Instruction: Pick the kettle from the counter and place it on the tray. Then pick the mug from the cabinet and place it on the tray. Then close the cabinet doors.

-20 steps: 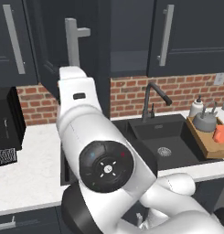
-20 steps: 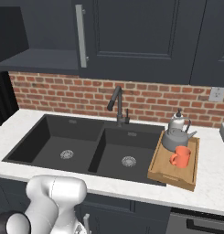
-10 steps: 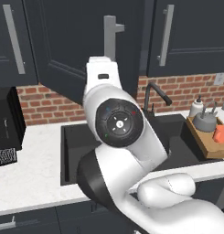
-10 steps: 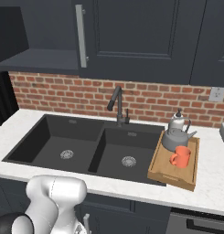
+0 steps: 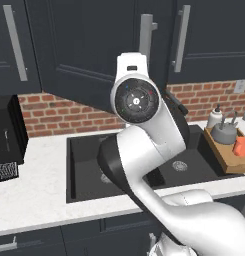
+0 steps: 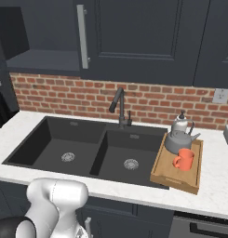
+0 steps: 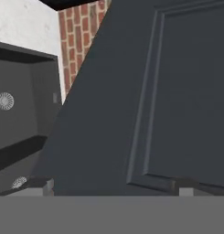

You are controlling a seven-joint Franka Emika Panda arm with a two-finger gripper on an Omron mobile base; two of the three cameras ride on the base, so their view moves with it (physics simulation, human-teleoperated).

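text: none readable | labels: none | signs: none

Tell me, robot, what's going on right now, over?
Gripper open, holding nothing, facing a cabinet door. Kettle and mug both on the tray. One cabinet door ajar; nothing blocking.

Kettle and mug — both on tray
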